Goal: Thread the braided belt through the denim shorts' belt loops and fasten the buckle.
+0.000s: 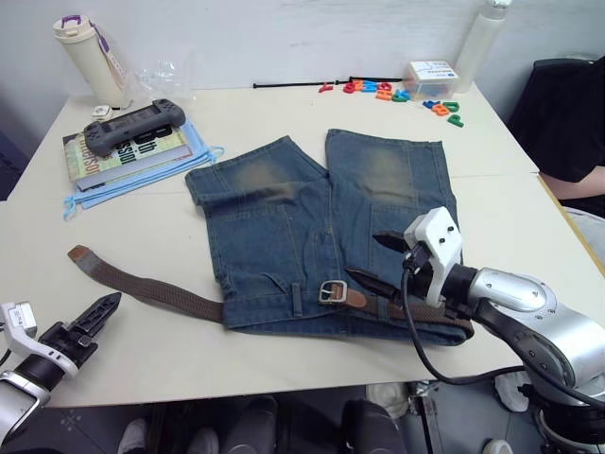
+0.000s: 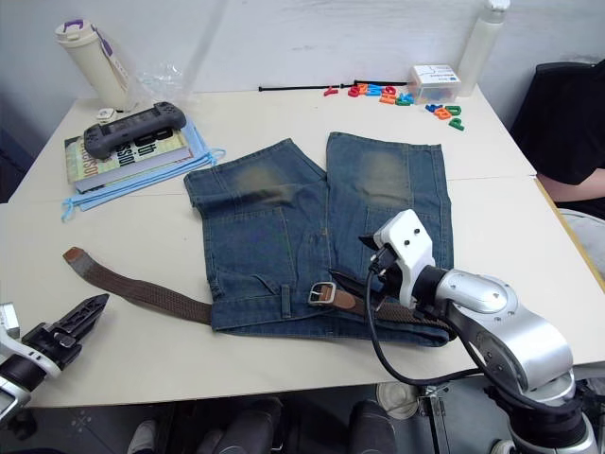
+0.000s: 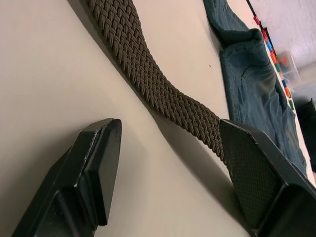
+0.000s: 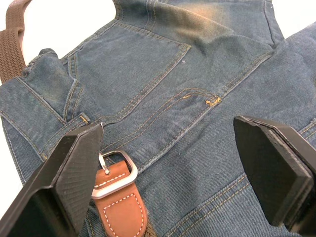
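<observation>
Nearest, at seven o'clock: left claw (image 1: 95, 317), spread wide and empty, low over the desk (image 1: 284, 364), with the free run of the braided belt (image 1: 142, 284) passing between its fingers in the wrist view but not pinched. Tan tip of that belt at nine o'clock, bare on the desk, strap trailing right and slipping under the waistband end of the denim shorts (image 1: 321, 227). Shorts flat at centre, waistband toward six o'clock, legs toward twelve. One of the belt loops (image 1: 296, 300) just left of the buckle (image 1: 333, 292), strap hidden beneath the denim between them. At four o'clock: right claw (image 1: 378, 260), also wide and empty, poised above the waistband just beside the buckle and its tan leather tab. Threading apparently partial, buckle unfastened. Best done by closing the left claw on the strap near the tip, keeping the weave flat and untwisted, feeding toward three o'clock while the right pins the waistband so the denim cannot bunch. Book and game controller at eleven o'clock, the controller on top of the book.
</observation>
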Motion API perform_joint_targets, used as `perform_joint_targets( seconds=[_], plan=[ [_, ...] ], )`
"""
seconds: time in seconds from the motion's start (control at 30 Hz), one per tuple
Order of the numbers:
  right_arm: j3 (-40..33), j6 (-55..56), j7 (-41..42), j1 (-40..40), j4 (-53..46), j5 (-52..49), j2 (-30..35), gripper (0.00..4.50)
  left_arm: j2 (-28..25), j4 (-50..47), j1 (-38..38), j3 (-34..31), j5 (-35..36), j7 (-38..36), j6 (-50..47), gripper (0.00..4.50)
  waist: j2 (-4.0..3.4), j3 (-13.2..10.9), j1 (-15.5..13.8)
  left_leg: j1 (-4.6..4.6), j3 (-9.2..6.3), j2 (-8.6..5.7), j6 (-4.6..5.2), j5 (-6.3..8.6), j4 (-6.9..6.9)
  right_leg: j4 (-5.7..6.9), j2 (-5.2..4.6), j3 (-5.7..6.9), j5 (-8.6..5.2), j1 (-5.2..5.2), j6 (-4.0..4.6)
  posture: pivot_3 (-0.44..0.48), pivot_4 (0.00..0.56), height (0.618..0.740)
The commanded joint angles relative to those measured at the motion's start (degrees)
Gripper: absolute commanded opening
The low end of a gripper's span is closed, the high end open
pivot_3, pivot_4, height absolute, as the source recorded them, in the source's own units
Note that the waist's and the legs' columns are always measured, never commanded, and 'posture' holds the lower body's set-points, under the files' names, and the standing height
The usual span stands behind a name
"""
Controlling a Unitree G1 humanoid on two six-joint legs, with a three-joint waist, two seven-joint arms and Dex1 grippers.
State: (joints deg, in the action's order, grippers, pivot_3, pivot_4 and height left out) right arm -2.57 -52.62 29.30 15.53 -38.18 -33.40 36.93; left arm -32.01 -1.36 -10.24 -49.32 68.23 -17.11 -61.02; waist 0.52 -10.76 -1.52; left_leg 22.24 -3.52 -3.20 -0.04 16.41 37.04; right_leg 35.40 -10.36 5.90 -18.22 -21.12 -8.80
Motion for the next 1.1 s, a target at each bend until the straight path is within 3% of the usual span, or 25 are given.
perform_joint_targets(
  seconds=[0.03, 0.2, 0.37, 0.67, 0.9, 1.03, 1.07, 1.1],
  plan=[
    [-0.80, -0.19, 0.00, 1.37, -3.08, -0.98, 0.90, 4.50, 2.39, 0.71, -0.17, 2.72, 3.45, 1.60, -4.03, 3.48, -0.06, -0.01, -0.08, 0.00, 0.06, 0.00, 0.02, 0.02, 0.00, 0.00, -0.01, -0.05, 0.00, -0.03, 0.00, 0.000, 0.150, 0.714],
    [-0.66, -0.57, -0.34, 1.48, -3.59, -0.87, 1.17, 4.50, 5.38, -2.16, 2.22, 5.67, 10.04, 6.53, -7.03, 3.48, -0.17, -0.02, -1.57, 0.00, 0.15, -0.03, 0.10, 0.10, 0.07, -0.02, -0.07, -0.12, 0.01, -0.03, -0.03, 0.000, 0.150, 0.714],
    [-0.20, -0.99, -1.04, 1.83, -3.89, -0.54, 0.63, 4.50, 8.78, -1.36, 6.61, 7.01, 17.92, 16.52, -5.11, 3.48, -0.17, -0.02, -2.43, 0.02, 0.19, -0.05, 0.11, 0.18, 0.11, -0.09, -0.08, -0.16, 0.04, -0.03, -0.06, 0.000, 0.150, 0.714],
    [-0.21, -0.84, -1.69, 1.53, -4.17, 0.08, 1.05, 4.50, 14.15, 1.15, 14.95, 6.47, 24.92, 40.95, 8.84, 3.48, -0.13, -0.01, -2.93, 0.00, 0.30, 0.01, 0.03, 0.19, 0.12, -0.06, 0.02, -0.23, 0.05, -0.07, -0.07, 0.000, 0.150, 0.714],
    [-0.77, -0.77, -1.46, 1.25, -3.87, 0.51, 1.85, 4.50, 17.92, -2.74, 16.43, 8.42, 27.38, 53.14, 17.10, 3.48, -0.13, 0.00, -2.66, -0.19, 0.66, 0.08, -0.06, 0.21, 0.08, 0.01, 0.26, -0.59, 0.08, -0.11, -0.02, 0.000, 0.150, 0.714],
    [-0.96, -0.54, -1.40, 0.83, -3.74, 0.81, 2.47, 4.50, 18.97, -7.76, 16.69, 11.00, 23.83, 55.55, 21.21, 2.24, -0.08, -0.03, -2.75, -0.19, 0.89, 0.22, -0.11, 0.24, 0.11, -0.02, 0.45, -0.77, 0.12, -0.20, 0.03, 0.000, 0.150, 0.714],
    [-1.04, -0.45, -1.34, 0.73, -3.70, 0.86, 2.56, 4.50, 17.60, -9.33, 16.48, 12.62, 21.20, 53.72, 21.03, 1.51, -0.08, -0.03, -2.76, -0.17, 0.96, 0.27, -0.14, 0.26, 0.13, -0.06, 0.58, -0.86, 0.16, -0.26, 0.08, 0.000, 0.150, 0.714],
    [-1.20, -0.48, -1.37, 0.68, -3.68, 0.81, 2.55, 4.50, 15.23, -11.39, 16.13, 15.17, 17.03, 50.85, 20.38, 1.51, -0.05, -0.04, -2.78, -0.16, 0.97, 0.31, -0.15, 0.27, 0.13, -0.08, 0.62, -0.86, 0.18, -0.26, 0.11, 0.000, 0.150, 0.714]
  ],
)
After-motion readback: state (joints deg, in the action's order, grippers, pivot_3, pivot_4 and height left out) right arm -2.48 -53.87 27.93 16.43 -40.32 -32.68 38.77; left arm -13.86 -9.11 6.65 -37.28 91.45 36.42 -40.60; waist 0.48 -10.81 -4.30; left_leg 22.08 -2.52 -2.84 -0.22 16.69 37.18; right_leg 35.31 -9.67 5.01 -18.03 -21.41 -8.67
